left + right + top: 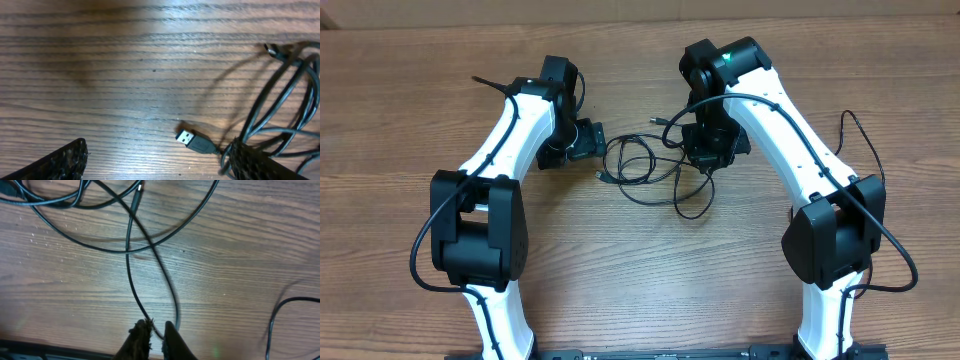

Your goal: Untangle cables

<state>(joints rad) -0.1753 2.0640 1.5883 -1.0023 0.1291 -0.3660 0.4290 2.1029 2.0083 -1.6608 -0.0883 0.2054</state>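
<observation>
The cables (642, 170) lie as thin black loops tangled on the wooden table between my two arms. My left gripper (590, 140) is at their left edge, and in the left wrist view it (157, 154) stands wide open. A silver USB plug (188, 138) lies on the wood between its fingers, nearer the right one, and cable loops (280, 100) pile up past that finger. My right gripper (708, 158) is at the loops' right side. In the right wrist view it (157, 330) is pinched on one thin strand (131, 280) that runs up towards the tangle.
A small plug (660, 121) sticks out at the back of the tangle. The right arm's own thicker wire (860, 135) loops beside that arm and a separate thin cable shows at the wrist view's right edge (292, 300). The table's far edge (640, 20) runs along the top.
</observation>
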